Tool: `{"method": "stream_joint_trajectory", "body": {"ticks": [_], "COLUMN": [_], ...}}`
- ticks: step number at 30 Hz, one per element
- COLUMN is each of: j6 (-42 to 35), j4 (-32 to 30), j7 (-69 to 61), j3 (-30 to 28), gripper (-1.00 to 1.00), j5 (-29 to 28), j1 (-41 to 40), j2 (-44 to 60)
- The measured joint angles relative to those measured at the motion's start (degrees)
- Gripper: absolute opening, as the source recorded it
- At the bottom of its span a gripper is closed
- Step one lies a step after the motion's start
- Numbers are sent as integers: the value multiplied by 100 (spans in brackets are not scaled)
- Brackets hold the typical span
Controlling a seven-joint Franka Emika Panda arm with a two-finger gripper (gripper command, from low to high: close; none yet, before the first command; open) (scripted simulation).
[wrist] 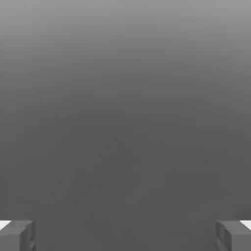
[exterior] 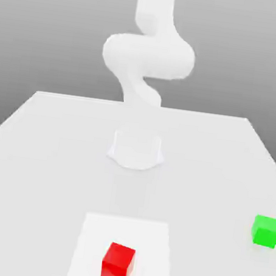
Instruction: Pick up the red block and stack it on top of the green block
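The red block (exterior: 118, 263) sits on the white table (exterior: 50, 172) near its front edge, in the middle of the exterior view. Towards the exterior view's right, a little farther back, rests the green block (exterior: 265, 231), well apart from the red one. In the hand view my gripper (wrist: 125, 236) is open; its grey fingertips (wrist: 17, 235) stand wide apart with nothing between them, and only plain grey background lies behind. The white arm (exterior: 148, 56) rises from its base at the table's middle back and leaves the picture at the top.
The arm's round base (exterior: 136, 150) stands on the table behind the blocks. A lighter square patch (exterior: 151, 240) on the tabletop lies under the red block. The table's edges run along both sides and the back.
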Motion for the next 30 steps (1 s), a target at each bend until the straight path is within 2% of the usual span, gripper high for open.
{"method": "stream_joint_trajectory", "body": {"ticks": [15, 23, 28, 29, 30], "j6": [1303, 1995, 2768, 2930, 2930], "j4": [-746, -1142, -1078, -1050, -1050], "j7": [1000, 1342, 1458, 1478, 1478], "j3": [282, 277, 202, 175, 175], "gripper": [0, 0, 0, -100, -100], "j5": [-267, -151, -219, -244, -244], "j1": [-358, -367, -311, -289, -289], "j2": [3155, 4804, 5839, 6033, 6033]}}
